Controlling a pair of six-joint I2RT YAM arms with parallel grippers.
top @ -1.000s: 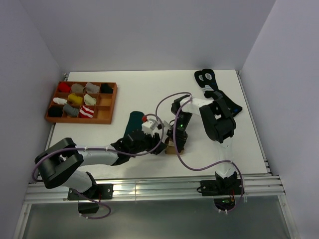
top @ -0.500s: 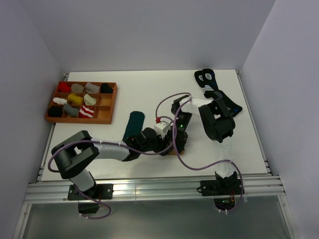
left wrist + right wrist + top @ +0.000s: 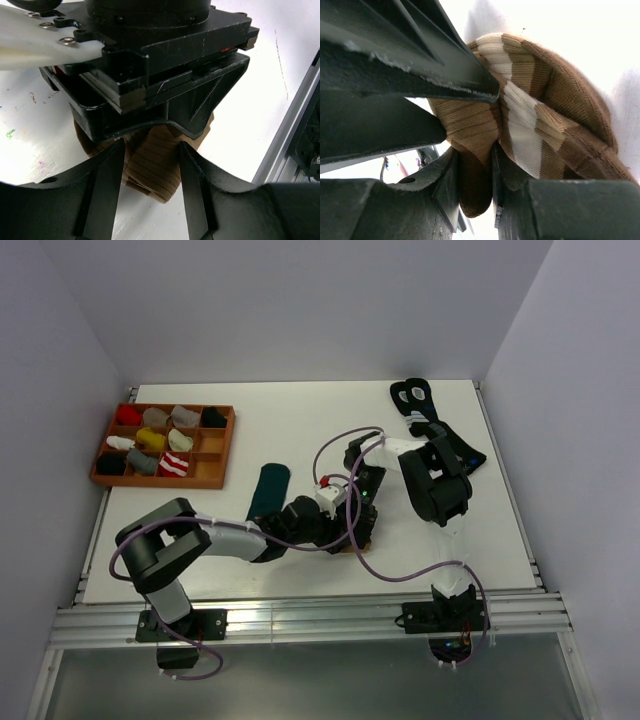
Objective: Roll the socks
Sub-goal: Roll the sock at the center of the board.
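near the front middle of the tabletop (image 3: 290, 430) the two arms meet over the sock (image 3: 540, 110). the left arm lies low and long, elbow bent by the left front corner, forearm reaching rightward. the right arm rises from its base, folds at the elbow and doubles back leftward and down. the left end effector (image 3: 151, 155) has its two black fingers (image 3: 102, 190) partly closed, not yet gripping the sock, whose ribbed knit lies just beyond their tips. the right end effector (image 3: 475, 162) faces it from the opposite side, its wrist block just above the left fingers. its fingers are nearly together, pinching a thin fold of the sock. the sock is bunched into a rounded lump on the tabletop, soft brown knit with cream stripes curving over the bulge. just left lies a green sock (image 3: 268, 488), flat and oblong. black socks (image 3: 420, 405) lie at the far right. a wooden tray (image 3: 226, 452) of rolled socks (image 3: 150, 440) sits far left.
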